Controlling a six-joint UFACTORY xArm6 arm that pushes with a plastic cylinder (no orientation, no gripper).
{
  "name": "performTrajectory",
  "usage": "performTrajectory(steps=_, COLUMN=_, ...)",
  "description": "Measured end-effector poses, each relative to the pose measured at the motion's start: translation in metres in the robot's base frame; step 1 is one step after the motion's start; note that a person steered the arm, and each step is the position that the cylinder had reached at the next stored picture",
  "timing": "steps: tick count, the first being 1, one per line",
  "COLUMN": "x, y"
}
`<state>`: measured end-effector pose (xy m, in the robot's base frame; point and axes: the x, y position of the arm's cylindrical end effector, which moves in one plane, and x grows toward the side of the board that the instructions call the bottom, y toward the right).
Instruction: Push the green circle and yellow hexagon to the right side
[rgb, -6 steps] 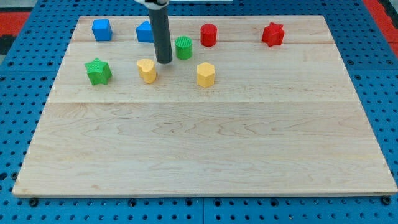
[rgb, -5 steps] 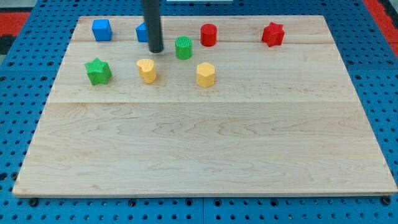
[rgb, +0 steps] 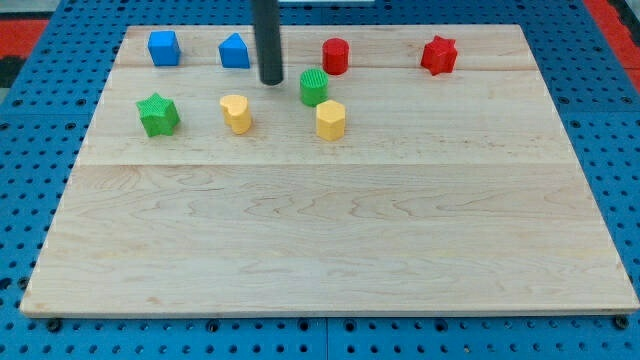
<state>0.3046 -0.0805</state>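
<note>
- A straight dark rod came down upright from the view's top edge.
- My tip (rgb: 270, 82) rested at the table surface.

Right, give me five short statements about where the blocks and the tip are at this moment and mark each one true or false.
1. My tip is at the view's left of the green circle. True.
2. The green circle is at the view's right edge of the board. False: it sits in the upper middle, just above the yellow hexagon.
3. The red star is the block farthest toward the view's right. True.
4. The green star lies at the view's right of the yellow heart. False: it lies at the heart's left.
5. My tip is touching the yellow hexagon. False: it is apart from it, up and to the view's left.
</note>
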Motion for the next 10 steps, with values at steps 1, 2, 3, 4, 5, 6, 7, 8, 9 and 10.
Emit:
performTrajectory(steps=1, x=0.008, y=0.012)
performTrajectory(steps=2, x=0.009, y=0.042)
performTrajectory(steps=3, x=0.017, y=0.055)
performTrajectory(steps=4, x=0.027, y=0.068)
performTrajectory(steps=5, x=0.057, y=0.067)
performTrajectory(steps=6, x=0.103, y=0.099)
performTrajectory(steps=7, x=0.108, y=0.078)
performTrajectory(steps=8, x=0.083, y=0.074)
performTrajectory(steps=9, x=0.055, y=0.145)
performTrajectory(steps=10, x=0.090, y=0.206)
